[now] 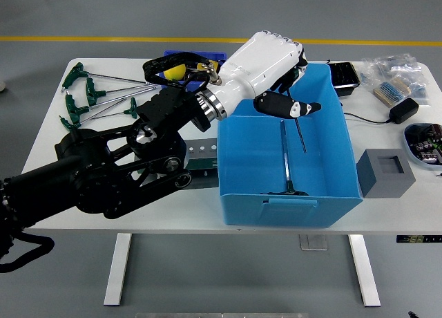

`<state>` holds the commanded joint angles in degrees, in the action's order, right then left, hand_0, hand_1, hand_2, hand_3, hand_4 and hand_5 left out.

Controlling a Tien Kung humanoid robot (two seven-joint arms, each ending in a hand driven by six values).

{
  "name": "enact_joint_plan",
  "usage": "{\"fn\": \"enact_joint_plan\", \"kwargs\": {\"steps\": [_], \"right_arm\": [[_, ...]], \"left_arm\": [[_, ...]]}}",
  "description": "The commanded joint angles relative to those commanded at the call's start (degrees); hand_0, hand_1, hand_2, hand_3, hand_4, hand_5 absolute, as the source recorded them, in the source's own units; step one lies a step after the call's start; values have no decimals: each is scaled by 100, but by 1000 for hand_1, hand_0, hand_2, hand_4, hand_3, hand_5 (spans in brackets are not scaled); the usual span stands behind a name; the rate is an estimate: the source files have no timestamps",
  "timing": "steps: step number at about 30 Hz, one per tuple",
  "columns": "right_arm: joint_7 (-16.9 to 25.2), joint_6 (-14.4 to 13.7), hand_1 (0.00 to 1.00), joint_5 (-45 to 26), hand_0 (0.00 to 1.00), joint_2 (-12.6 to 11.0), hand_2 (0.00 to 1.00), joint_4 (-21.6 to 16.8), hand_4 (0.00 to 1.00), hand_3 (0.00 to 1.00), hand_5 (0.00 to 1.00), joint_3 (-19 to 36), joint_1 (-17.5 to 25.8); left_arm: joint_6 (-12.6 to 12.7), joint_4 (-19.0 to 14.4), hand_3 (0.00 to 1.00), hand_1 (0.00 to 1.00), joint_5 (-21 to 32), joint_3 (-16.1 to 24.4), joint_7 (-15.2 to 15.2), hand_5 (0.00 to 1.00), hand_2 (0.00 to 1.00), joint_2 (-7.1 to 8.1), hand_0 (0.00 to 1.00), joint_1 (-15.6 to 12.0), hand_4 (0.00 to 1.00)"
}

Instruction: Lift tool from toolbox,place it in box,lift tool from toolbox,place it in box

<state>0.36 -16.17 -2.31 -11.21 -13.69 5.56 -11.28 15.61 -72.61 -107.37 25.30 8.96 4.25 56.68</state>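
Tool hangs below my left hand, pinched at its top by my fingertips: thin, stiff, light, probably slippery. Beneath waits the blue box.

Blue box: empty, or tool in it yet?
Not empty: one long tool lies on the blue box floor. The left hand holds another tool above it.

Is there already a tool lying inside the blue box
Yes, a long slim tool lies on the floor of the blue box, while the left hand holds another tool above it.
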Motion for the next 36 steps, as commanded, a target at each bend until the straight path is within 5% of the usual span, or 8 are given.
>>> {"fn": "enact_joint_plan", "kwargs": {"steps": [2, 3, 8, 9, 10, 14, 21, 36], "right_arm": [[-52, -3, 643, 186, 652, -10, 702, -13, 802, 556, 747, 83, -69], [-62, -3, 646, 222, 652, -14, 702, -17, 802, 556, 746, 104, -90], [-91, -6, 646, 354, 652, -27, 702, -17, 802, 556, 746, 182, -129], [-88, -7, 644, 348, 653, -30, 701, -17, 802, 556, 746, 182, -128], [-83, -8, 644, 338, 653, -31, 701, -16, 802, 556, 746, 178, -128], [-65, -6, 644, 298, 653, -37, 701, -16, 802, 556, 746, 150, -127], [-70, -1, 642, 298, 653, -37, 702, -18, 803, 556, 746, 147, -115], [-73, 10, 642, 235, 654, -28, 701, -11, 803, 556, 745, 119, -75]], "left_arm": [[-204, 416, 134, 55, 63, -137, -38, 543, 100, -298, 167, 3, 847], [-248, 632, 339, 160, 92, -191, -65, 563, 213, -406, 248, 13, 856], [-647, 1475, 339, 160, 416, -281, -10, 563, 213, -425, 248, 45, 856], [-739, 1573, 603, 437, 545, -284, 19, 680, 566, -425, 395, 48, 915], [-795, 1627, 603, 437, 646, -286, 33, 680, 566, -425, 395, 48, 915], [-862, 1723, 603, 437, 991, -262, 28, 680, 566, -425, 395, 56, 915], [-864, 1696, 689, 711, 1545, -131, 9, 751, 890, -425, 600, 61, 951], [-829, 1490, 779, 773, 1998, 150, 58, 771, 966, -425, 675, 11, 955]]}}
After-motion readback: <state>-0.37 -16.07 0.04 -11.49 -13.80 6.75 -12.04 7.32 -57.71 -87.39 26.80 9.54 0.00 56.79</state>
